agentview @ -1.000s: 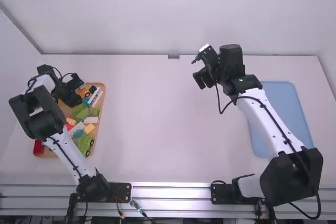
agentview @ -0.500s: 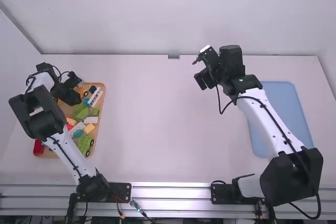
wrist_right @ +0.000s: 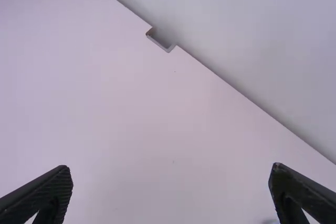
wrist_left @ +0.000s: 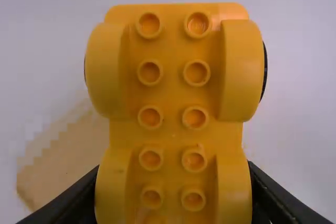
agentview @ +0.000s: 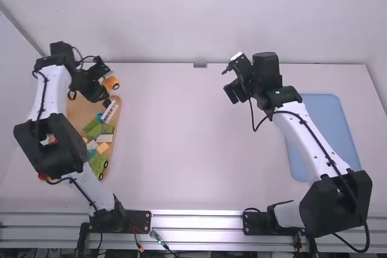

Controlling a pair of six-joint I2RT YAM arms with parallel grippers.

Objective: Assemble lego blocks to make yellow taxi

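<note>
Left fingers (wrist_left: 73, 199): pinched on the yellow wheeled base (wrist_left: 173, 95), one on each flank near its closer end.
Yellow wheeled base: upper left of the high frame, just off the upper right corner of the wooden tray (agentview: 86, 110); its long axis runs outward past my fingertips, crosswise to my squeeze, with its studs facing my wrist camera.
Right fingers (wrist_right: 46, 195): spread, nothing between them, poised in the upper part of the high frame, right of the middle.
Blocks: green wheeled piece (agentview: 98, 164), green block (agentview: 93, 128) and white block (agentview: 109, 112) sit in the tray, left side of the frame.
Blue board (agentview: 331, 134): right side of the frame, nearer my right arm.
Coming move: I judge this is the taxi's chassis, due for the white table (agentview: 181, 143), rightward in the frame from my left hand. Before letting go I should turn it wheels down; my grip sits toward one end, so the far end could tip.
</note>
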